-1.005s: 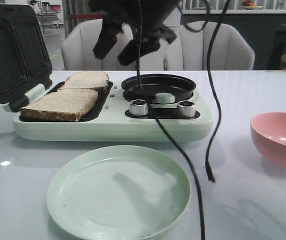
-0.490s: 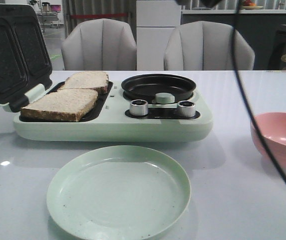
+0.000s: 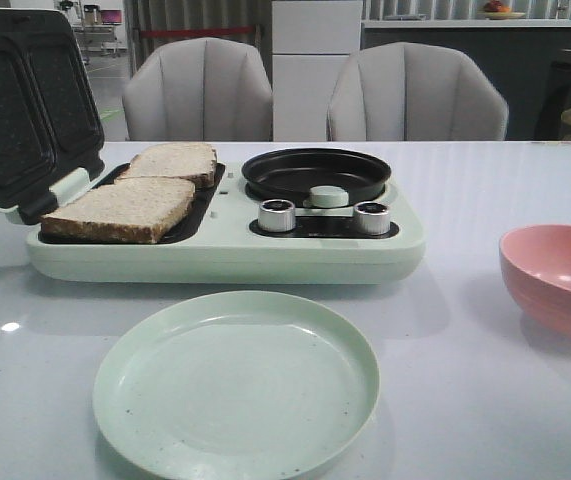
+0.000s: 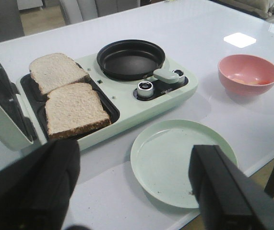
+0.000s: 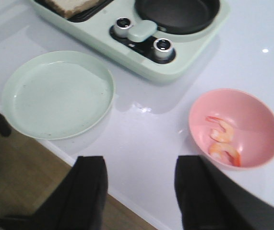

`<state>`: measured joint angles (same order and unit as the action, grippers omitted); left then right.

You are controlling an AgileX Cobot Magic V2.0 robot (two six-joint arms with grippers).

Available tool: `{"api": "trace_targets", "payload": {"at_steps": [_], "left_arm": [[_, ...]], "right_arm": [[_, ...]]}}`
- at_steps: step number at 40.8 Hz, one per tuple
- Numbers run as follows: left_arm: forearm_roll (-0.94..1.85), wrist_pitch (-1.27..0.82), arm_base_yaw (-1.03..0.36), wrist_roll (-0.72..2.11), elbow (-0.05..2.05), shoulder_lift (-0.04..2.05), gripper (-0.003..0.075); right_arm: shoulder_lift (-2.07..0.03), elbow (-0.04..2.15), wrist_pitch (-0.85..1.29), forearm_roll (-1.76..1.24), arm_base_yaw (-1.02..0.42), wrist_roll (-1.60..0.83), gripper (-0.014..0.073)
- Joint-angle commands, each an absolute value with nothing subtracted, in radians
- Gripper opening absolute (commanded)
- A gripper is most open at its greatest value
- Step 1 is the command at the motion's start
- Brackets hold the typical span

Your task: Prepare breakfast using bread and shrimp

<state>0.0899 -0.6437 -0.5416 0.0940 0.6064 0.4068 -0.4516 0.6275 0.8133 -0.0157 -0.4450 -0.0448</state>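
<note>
So the white worktop (image 3: 485, 400) carries the pale green breakfast maker (image 3: 225, 245), whose open sandwich tray already holds the bread (image 3: 125, 208) (two slices side by side), while its round black pan (image 3: 315, 172) beside them is bare. Next down, the green plate (image 3: 236, 384) in front of the maker has nothing on it, and the pink bowl (image 5: 234, 127) off to the right holds the shrimp (image 5: 223, 141), so by my reading the bread is loaded and the shrimp has yet to be cooked or served. Both the left gripper (image 4: 137, 187) and the right gripper (image 5: 139, 191) hang above the worktop's near edge with jaws spread and nothing between them.
</note>
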Motion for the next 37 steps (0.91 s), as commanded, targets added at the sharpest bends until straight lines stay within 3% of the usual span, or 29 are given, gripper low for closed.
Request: {"api": "trace_targets", "payload": {"at_steps": [1, 13, 20, 29, 37], "left_arm": [[0.103, -0.59, -0.542, 0.093, 0.634, 0.439, 0.0531], [0.051, -0.568, -0.542, 0.093, 0.64, 0.459, 0.0531], [-0.112, -0.727, -0.542, 0.0, 0.716, 0.506, 0.0531], [-0.459, -0.966, -0.542, -0.198, 0.812, 0.69, 0.0531], [-0.6, -0.986, -0.517, -0.283, 0.834, 0.894, 0.0531]], "right_arm": [[-0.356, 0.614, 0.758, 0.086, -0.441, 0.047, 0.0444], [-0.315, 0.583, 0.766, 0.096, -0.441, 0.048, 0.0444], [-0.315, 0.583, 0.761, 0.096, -0.441, 0.048, 0.0444], [-0.315, 0.583, 0.761, 0.096, -0.441, 0.048, 0.0444], [-0.315, 0.583, 0.761, 0.096, -0.441, 0.048, 0.0444]]}}
